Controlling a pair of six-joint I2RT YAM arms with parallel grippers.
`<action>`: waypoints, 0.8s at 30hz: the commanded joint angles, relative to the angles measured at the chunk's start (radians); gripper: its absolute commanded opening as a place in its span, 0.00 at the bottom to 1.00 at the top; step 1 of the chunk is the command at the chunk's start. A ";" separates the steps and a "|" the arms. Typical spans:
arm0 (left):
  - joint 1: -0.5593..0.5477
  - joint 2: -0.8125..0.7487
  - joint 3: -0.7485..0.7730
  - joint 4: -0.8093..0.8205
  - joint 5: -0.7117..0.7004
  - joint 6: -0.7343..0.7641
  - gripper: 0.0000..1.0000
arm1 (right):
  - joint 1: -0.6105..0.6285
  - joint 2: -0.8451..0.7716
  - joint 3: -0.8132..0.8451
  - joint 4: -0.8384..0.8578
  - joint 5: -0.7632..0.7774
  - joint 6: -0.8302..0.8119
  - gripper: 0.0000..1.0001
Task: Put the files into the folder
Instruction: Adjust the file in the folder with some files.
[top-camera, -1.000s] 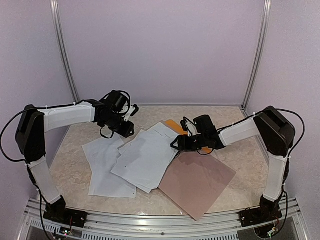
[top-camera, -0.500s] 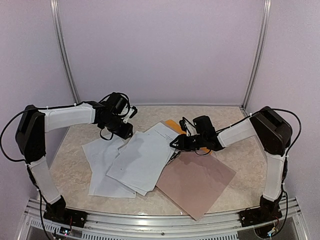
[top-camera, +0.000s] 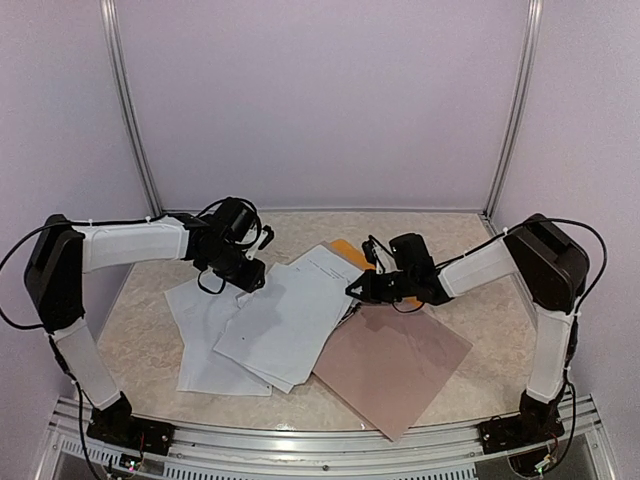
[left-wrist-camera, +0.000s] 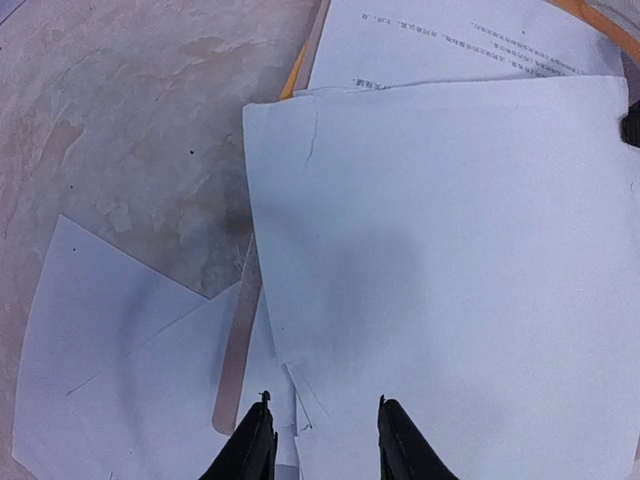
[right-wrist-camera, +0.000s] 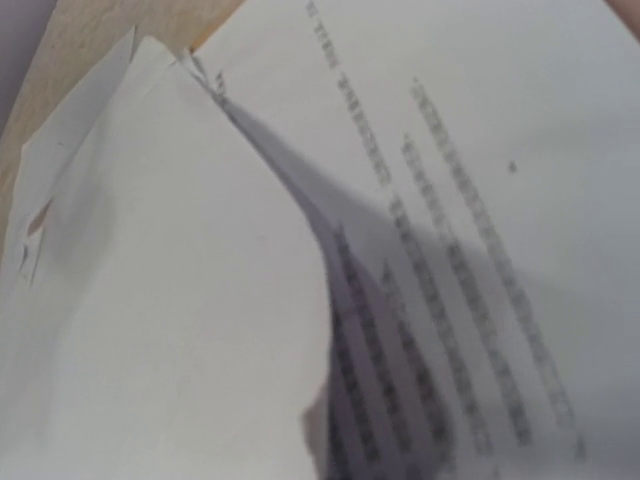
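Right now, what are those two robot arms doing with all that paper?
They are working on getting the files into the folder, which lies open, partly under the sheets. The right gripper is shut at the pile's right edge and may be pinching a sheet. The left gripper hovers open over the pile's far left side, holding nothing.

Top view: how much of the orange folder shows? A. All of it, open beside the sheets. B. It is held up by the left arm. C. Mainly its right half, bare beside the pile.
C: the folder's pinkish-brown right half lies bare beside the files, next to the right gripper.
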 joint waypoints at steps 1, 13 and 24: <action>-0.030 -0.079 -0.034 -0.013 0.048 -0.069 0.34 | -0.008 -0.104 -0.068 -0.001 0.004 -0.005 0.00; -0.162 -0.159 -0.113 -0.092 0.067 -0.226 0.42 | -0.008 -0.427 -0.313 -0.188 0.123 -0.079 0.00; -0.238 -0.250 -0.256 -0.110 0.185 -0.433 0.45 | -0.008 -0.441 -0.359 -0.247 0.199 -0.127 0.00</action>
